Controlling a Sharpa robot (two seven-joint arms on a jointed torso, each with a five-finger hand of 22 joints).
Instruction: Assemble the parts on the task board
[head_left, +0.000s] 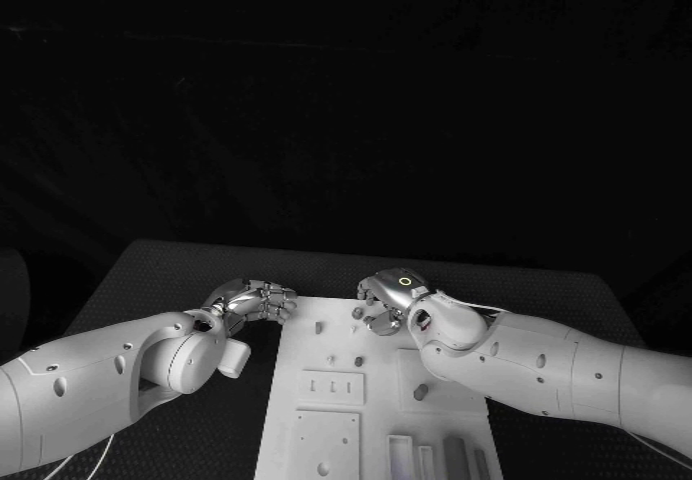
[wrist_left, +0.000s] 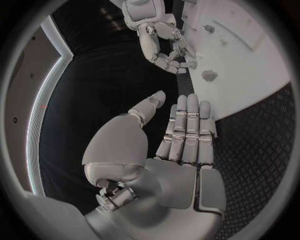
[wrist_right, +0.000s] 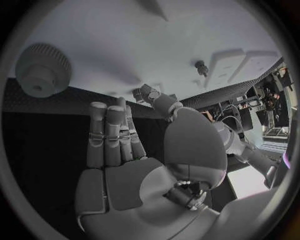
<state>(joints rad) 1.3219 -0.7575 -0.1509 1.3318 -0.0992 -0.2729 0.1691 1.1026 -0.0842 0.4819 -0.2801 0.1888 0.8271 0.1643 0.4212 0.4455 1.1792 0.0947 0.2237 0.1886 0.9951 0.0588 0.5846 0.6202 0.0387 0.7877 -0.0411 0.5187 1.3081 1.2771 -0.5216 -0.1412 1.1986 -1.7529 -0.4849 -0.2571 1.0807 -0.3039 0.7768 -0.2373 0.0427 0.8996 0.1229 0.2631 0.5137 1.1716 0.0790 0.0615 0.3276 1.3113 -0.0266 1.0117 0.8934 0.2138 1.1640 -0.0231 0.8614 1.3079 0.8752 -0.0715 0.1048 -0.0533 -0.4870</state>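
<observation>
Fingers straight and pressed together on both hands, nothing held.
Left hand (head_left: 254, 301) and right hand (head_left: 392, 297) hover over the task board's (head_left: 325, 350) far end.

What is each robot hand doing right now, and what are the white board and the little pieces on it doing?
Left silver hand: fingers straight and together, holding nothing, beside the board's edge.
Right silver hand: fingers extended, holding nothing, at the board's far end.
White flat task board: lying flat on the black table.
Round ridged grey part: resting on the board, untouched.
Small grey peg part: standing on the board, untouched.
</observation>
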